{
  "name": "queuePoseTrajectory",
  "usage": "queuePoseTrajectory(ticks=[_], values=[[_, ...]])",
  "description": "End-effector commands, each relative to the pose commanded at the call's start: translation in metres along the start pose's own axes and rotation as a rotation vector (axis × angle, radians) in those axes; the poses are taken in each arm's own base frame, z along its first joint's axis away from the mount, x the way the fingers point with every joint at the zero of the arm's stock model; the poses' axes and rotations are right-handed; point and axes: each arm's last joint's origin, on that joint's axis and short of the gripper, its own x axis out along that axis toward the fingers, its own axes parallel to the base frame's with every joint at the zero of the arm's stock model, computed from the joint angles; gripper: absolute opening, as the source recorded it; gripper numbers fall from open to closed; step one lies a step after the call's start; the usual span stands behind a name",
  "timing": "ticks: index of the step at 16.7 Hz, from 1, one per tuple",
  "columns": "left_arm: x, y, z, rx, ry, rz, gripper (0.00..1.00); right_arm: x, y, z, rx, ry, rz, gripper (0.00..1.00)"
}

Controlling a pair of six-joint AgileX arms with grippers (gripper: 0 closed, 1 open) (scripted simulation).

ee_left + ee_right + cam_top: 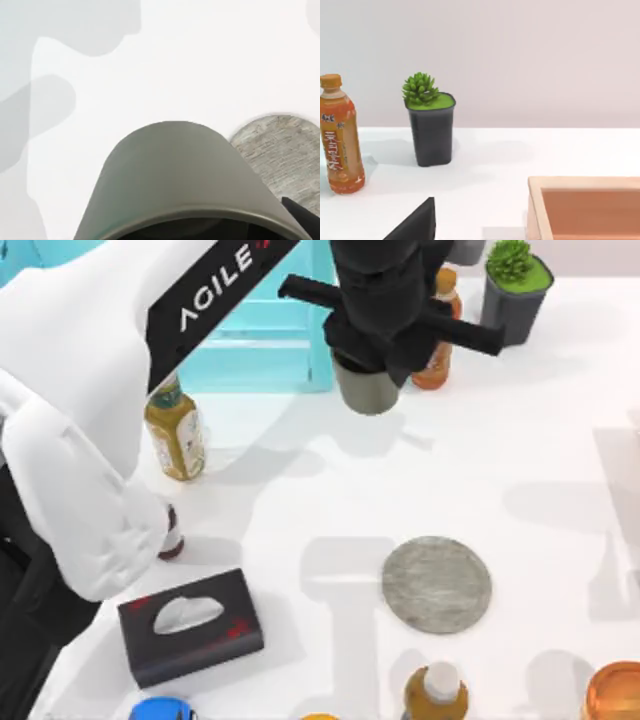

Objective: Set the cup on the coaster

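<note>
Cup (pixel 175 175) fills the near side of my left wrist view, wall close up, with the coaster (pixel 285 155) on the table past it. Left gripper (pixel 385 340) is clenched on the cup (pixel 366 390), holding it up off the table, upright. Coaster (pixel 437 584) lies flat and bare, well apart from the gripper toward the table's near edge and a bit to the right. Around the gripper: orange bottle (pixel 440 335) just beside it on the right, potted plant (pixel 515 290) further right, teal crate (pixel 262 345) on the left. Yellow-green bottle (pixel 176 435) and black tissue box (pixel 190 625) sit well to the left. Small bottle (pixel 437 692) and copper container (pixel 615 692) stand at the near edge, just beyond the coaster. Right arm is parked; its fingers, cannot tell.
</note>
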Motion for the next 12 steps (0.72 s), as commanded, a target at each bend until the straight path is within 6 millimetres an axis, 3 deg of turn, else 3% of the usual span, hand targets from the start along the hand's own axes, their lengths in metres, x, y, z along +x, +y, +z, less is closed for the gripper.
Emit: queuePoseTrajectory(ticks=[6, 9, 12], values=[[0.058, -0.078, -0.011, -0.384, 0.118, 0.044, 0.0, 0.0, 0.0, 0.0, 0.0, 0.0, 0.0, 1.0], [0.079, -0.101, -0.019, -0.482, 0.149, 0.079, 0.0, 0.0, 0.0, 0.0, 0.0, 0.0, 0.0, 1.0], [0.091, -0.11, -0.023, -0.516, 0.166, 0.1, 0.0, 0.0, 0.0, 0.0, 0.0, 0.0, 0.0, 1.0]])
